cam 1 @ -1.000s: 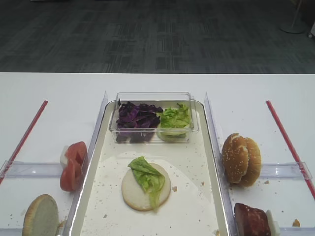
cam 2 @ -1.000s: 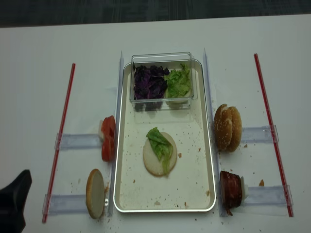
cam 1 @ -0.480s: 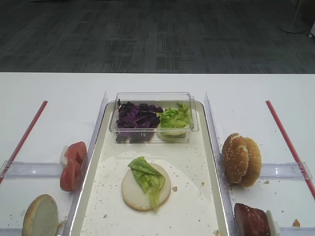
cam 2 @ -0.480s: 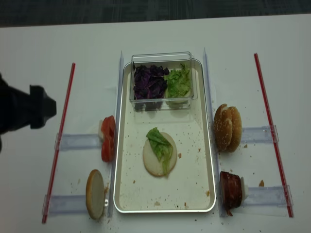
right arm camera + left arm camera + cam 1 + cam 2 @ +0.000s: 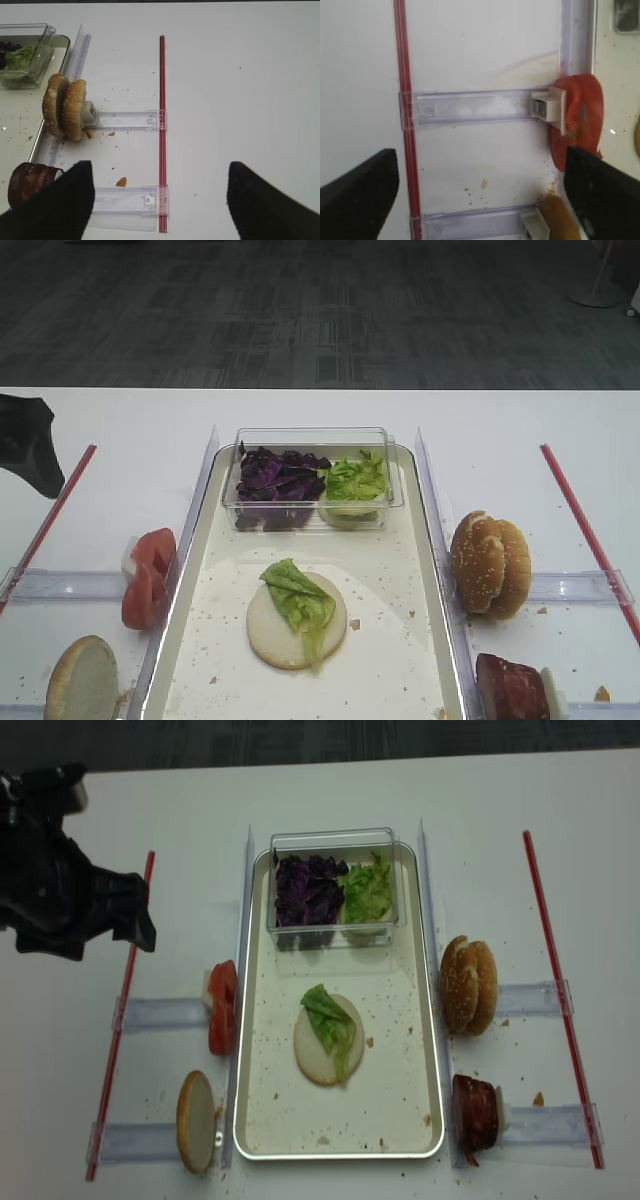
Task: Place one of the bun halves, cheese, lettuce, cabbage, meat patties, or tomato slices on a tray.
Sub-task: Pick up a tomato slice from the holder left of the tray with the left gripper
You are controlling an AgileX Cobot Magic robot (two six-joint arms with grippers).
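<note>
On the left of the realsense high view, the left gripper is seen only as a dark mass above the worktop; its wide-open, empty jaws are shown solely by the left wrist view. The right gripper appears only in its own wrist view, jaws spread and holding nothing.

On the tray one bun half lies flat under one lettuce leaf. More lettuce and the cabbage sit in a clear tub.

Tomato slices stand on edge left of the tray; their number cannot be made out. Two seeded bun halves and the meat patties stand to its right, and another bun half at lower left.
</note>
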